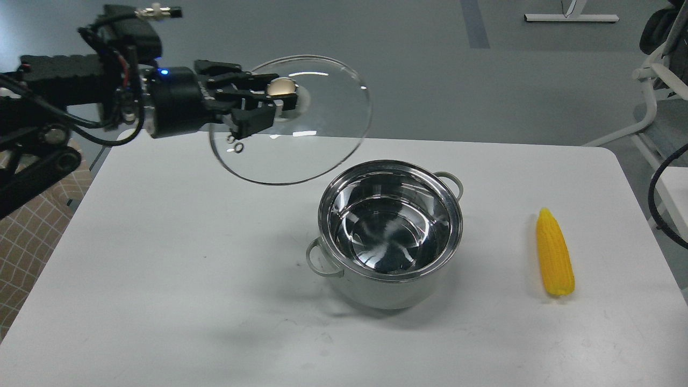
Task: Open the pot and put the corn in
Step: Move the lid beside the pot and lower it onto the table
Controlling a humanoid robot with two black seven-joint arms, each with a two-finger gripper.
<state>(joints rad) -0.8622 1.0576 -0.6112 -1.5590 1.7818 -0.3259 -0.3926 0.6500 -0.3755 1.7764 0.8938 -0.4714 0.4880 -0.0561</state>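
Table [177,279]: a white top filling the lower two thirds of the frame, bearing the pot and the corn, which lie well apart.

Left arm [59,102]: black, reaching in from the upper left edge and held above the table's far left corner.

Lid [322,129]: a clear glass disc held aloft at upper centre, tilted, its lower edge up and left of the pot's rim and clear of it.

Pot [391,236]: uncovered, standing at the centre of the frame, its shiny steel inside empty, one loop handle at lower left and one at upper right.

Corn [554,253]: a bright yellow cob lying flat at right of centre, tip pointing away from the robot, untouched.

Left gripper [271,95]: fingers pinching the lid's gold knob [282,87] from both sides.

Right gripper: not in the frame.

Step in hand: the opening looks done; the lid is off but not yet set down.

Next move, as it appears: park the lid on the bare table at left, away from the pot, then bring a gripper across to the cob, grip it across its middle, and carry it over the open rim. A tilted lid held by a small knob could slip if swung fast.
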